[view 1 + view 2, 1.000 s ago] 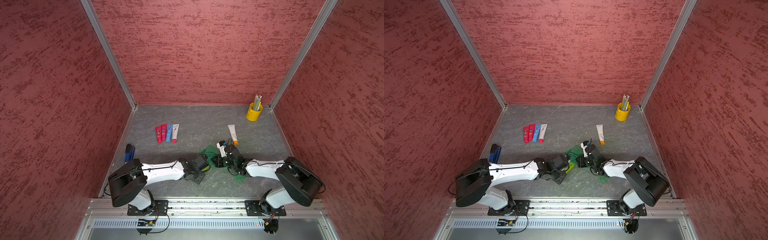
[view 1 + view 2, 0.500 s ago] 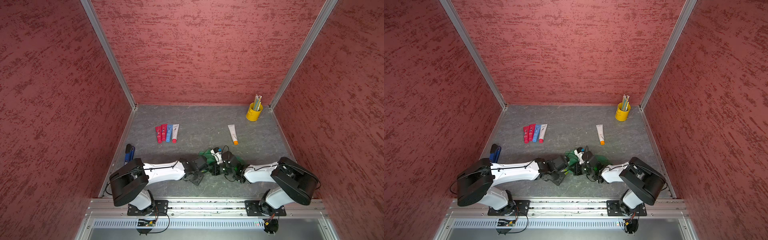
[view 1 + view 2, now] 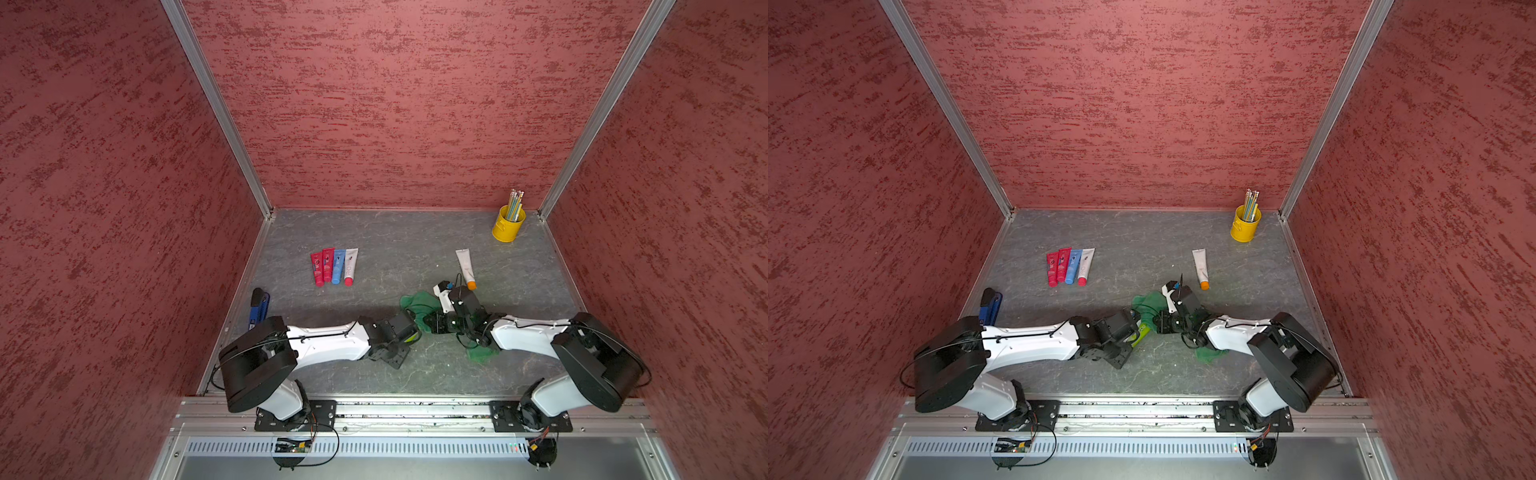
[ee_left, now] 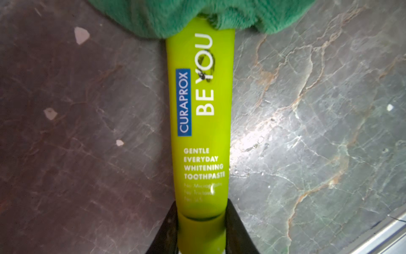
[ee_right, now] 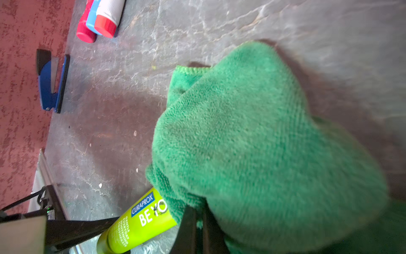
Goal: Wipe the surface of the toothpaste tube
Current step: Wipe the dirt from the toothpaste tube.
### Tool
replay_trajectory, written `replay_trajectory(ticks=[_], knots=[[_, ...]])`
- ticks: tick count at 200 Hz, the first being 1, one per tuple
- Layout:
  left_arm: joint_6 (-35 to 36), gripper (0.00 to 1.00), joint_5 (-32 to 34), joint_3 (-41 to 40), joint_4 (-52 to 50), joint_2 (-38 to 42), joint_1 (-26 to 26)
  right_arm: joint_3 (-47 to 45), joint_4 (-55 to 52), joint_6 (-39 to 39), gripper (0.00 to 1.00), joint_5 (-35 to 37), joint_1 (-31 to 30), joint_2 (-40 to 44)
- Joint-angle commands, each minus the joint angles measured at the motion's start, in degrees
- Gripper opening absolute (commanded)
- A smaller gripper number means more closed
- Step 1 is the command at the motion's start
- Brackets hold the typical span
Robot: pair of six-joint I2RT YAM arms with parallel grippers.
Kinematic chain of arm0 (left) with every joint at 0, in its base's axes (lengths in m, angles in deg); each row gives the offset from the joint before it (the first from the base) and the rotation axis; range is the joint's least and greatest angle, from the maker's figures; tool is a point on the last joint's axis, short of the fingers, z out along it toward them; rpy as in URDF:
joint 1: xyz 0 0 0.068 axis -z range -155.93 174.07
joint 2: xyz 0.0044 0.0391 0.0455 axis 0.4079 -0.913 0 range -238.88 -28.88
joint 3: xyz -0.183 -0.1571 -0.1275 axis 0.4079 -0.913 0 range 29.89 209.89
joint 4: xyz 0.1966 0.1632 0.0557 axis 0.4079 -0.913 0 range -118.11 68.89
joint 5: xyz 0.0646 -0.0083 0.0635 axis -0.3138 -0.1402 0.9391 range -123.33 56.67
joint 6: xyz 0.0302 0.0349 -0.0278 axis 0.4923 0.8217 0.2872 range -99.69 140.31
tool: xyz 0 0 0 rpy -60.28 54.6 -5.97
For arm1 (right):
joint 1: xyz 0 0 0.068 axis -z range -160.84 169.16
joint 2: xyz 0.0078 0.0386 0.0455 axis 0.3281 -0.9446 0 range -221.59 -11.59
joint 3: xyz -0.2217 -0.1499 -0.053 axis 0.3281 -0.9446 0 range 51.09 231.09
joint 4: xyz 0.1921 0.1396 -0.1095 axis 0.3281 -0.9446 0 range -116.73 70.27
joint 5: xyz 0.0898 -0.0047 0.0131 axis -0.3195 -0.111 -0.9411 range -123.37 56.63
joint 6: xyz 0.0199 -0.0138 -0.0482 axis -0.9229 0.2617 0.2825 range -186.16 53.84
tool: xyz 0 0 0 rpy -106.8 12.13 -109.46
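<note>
Toothpaste tube (image 4: 201,132), lime Curaprox, pinched at cap end by left pincer (image 4: 201,222); right pincer (image 5: 196,220) pressed together on green microfibre cloth (image 5: 252,154) covering tube's other end.

From my station I count 6 toothpaste tubes on the bench (image 3: 436,374): 2 red tubes (image 3: 318,269) (image 3: 328,265), 1 blue tube (image 3: 338,265), 1 white tube with a red cap (image 3: 350,266), 1 white tube with an orange cap (image 3: 465,268) and 1 lime-green tube (image 4: 201,132). I also count 1 green cloth (image 5: 252,143), 1 yellow cup (image 3: 508,229), 1 blue stapler-like tool (image 3: 259,309) and 2 arms (image 3: 328,343) (image 3: 523,336). The pencils (image 3: 515,203) in the cup are packed too tightly for me to count.
</note>
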Motion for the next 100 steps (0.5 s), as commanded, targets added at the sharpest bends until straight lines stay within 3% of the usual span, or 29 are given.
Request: replay_trajectory(ticks=[1,50,78,100], knots=[[1.1,0.03,-0.1,1.2,1.6,-0.7,0.2,-0.9,2.8,-1.4,0.0,-5.7,-3.1,-2.3],[1.4,0.02,-0.4,1.5,1.7,-1.0,0.1,-2.2,15.0,-9.0,0.0,-13.7,-13.7,-7.4],[1.3,0.02,-0.2,1.2,1.8,-0.4,0.2,-1.8,10.5,-6.7,0.0,-9.5,-12.5,-7.3],[1.1,0.02,-0.1,0.5,2.0,0.6,0.2,-2.6,6.4,-4.0,0.0,-6.4,-6.9,-5.2]])
